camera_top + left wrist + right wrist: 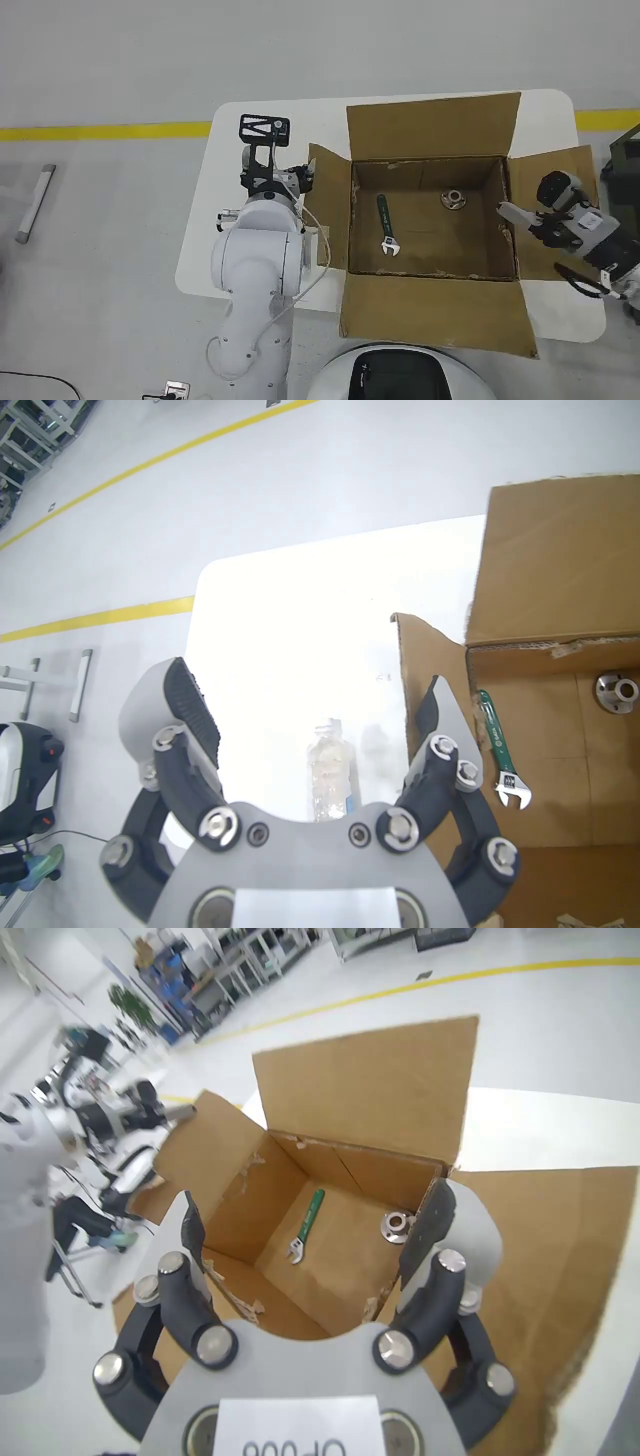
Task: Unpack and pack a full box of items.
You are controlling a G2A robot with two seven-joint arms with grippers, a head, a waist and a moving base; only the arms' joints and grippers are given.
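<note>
**Q:** Where were your grippers?
**A:** My left gripper (pixel 310 690) hung spread over the bottle (pixel 330 770) on the counter (pixel 300 610), just beside the box (pixel 432 125). My right gripper (pixel 315 1205) was spread too, above the box's right wall.

**Q:** What was in the box?
**A:** A wrench (pixel 387 225) and a flange (pixel 453 199) on the floor, apart. The flange was on my right gripper's side, so I guessed it came out next.

**Q:** Tips?
**A:** Drop straight down, clear of the wall and flap. Pinch the raised hub, not the flat rim. Keep the left gripper off the cardboard.
</note>
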